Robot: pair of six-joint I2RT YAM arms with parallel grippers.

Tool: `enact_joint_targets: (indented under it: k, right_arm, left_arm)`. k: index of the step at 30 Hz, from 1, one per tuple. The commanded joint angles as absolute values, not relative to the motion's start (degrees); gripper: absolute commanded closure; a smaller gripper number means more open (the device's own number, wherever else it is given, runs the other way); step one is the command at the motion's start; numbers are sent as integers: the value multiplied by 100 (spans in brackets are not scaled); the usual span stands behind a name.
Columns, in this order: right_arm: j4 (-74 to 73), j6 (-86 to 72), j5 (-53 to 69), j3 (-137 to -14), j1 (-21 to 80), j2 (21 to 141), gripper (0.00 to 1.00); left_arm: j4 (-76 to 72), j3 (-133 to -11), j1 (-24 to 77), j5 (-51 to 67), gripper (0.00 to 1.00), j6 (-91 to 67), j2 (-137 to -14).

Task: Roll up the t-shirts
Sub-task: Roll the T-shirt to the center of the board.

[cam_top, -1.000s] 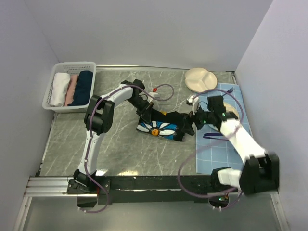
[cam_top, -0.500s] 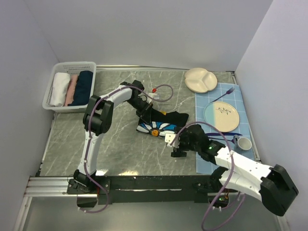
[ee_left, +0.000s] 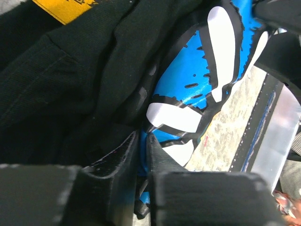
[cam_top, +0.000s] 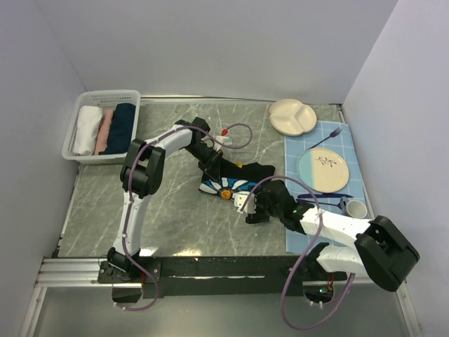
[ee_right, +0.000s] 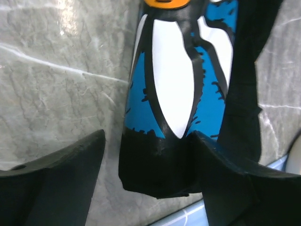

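Note:
The t-shirt lies bunched into a partly rolled bundle on the marble table, black with a blue-and-white flower print and an orange centre. My left gripper is at the bundle's far left end. In the left wrist view it is nearly shut, with a fold of blue printed cloth pinched between the jaws. My right gripper sits at the near end of the bundle. In the right wrist view it stands open astride the black end of the roll; the right finger touches the cloth and the left finger stands apart from it.
A white basket with rolled cloths stands at the back left. At the right lies a blue placemat with a plate, a fork and a cup. A cream divided plate sits behind it.
My right arm lowered, turned and shifted a little sideways and now straddles the bundle's near end, jaws slightly narrower. The left arm has stayed in place.

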State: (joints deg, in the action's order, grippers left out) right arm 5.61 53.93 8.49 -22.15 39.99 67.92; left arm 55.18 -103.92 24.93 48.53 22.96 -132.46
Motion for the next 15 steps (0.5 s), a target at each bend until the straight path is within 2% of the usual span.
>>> enact_joint_targets:
  k: [1, 2, 4, 5, 6, 9, 10, 12, 15]
  right_arm:
    - [774, 5572, 835, -2311, 3964, 7057, 32]
    - [756, 5564, 939, -2381, 3894, 7101, 44]
    - [537, 5564, 1124, -2504, 3806, 7206, 58]
    - [458, 5546, 1264, -2609, 3745, 7224, 73]
    - [396, 5528, 1327, -2636, 3735, 7216, 77]
    - [212, 5406, 1563, -2742, 3648, 7198, 79]
    - [150, 5344, 1643, -2838, 3613, 7216, 78]
    - [36, 5239, 1871, -2926, 3525, 7268, 76]
    - [-289, 5002, 2204, -3137, 3358, 7478, 76]
  left_arm:
    - [5046, -10082, 2400, 4263, 74, 2260, -12772]
    - [4679, -9846, 2356, 4263, 71, 2128, -12405]
    - [4379, -9634, 2198, 4472, 66, 1778, -11982]
    - [3968, -9363, 2145, 4508, 63, 1636, -11492]
    - [3720, -9195, 2092, 4509, 59, 1461, -11209]
    - [3245, -8405, 2048, 4273, 48, 1756, -10110]
    - [3217, -7941, 2091, 4228, 38, 2149, -9629]
    - [3182, -7447, 2249, 3790, 38, 2982, -9222]
    - [2332, -5981, 2715, 2876, 36, 3714, -8291]
